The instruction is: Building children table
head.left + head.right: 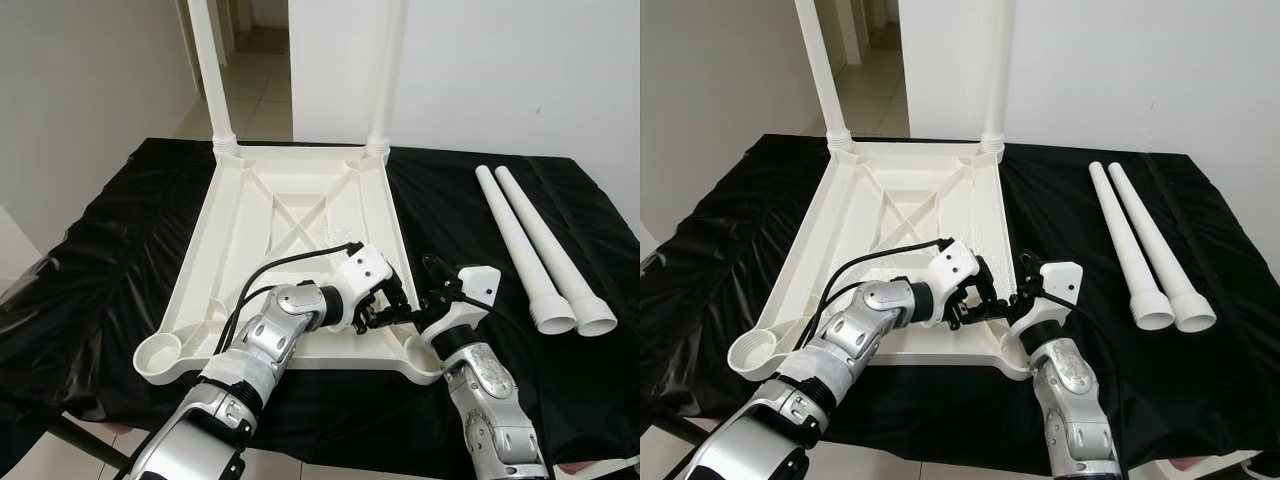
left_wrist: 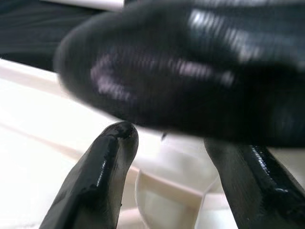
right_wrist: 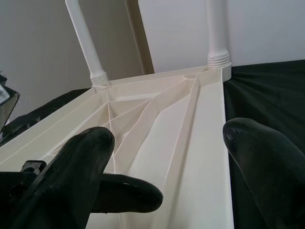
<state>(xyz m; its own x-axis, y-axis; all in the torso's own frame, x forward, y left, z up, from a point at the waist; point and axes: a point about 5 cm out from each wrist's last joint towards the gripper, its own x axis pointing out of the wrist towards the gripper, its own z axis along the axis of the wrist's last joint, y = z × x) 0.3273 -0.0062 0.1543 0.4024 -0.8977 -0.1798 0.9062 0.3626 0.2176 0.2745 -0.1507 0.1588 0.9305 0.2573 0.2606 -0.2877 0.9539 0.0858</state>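
An upturned white table top [image 1: 290, 215] lay on the black-draped table [image 1: 100, 230], two legs [image 1: 210, 70] fitted at its far corners. Both the left gripper [image 1: 385, 310] and right gripper [image 1: 425, 300], fingers spread and holding nothing, met at its near right corner. Two loose legs [image 1: 535, 245] lay near the right edge.

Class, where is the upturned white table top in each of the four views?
Left eye view: table top at centre, on black cloth.
Right eye view: table top left of centre.
Left wrist view: table top pale behind the fingers.
Right wrist view: table top stretches ahead.
Landmark: its two upright legs.
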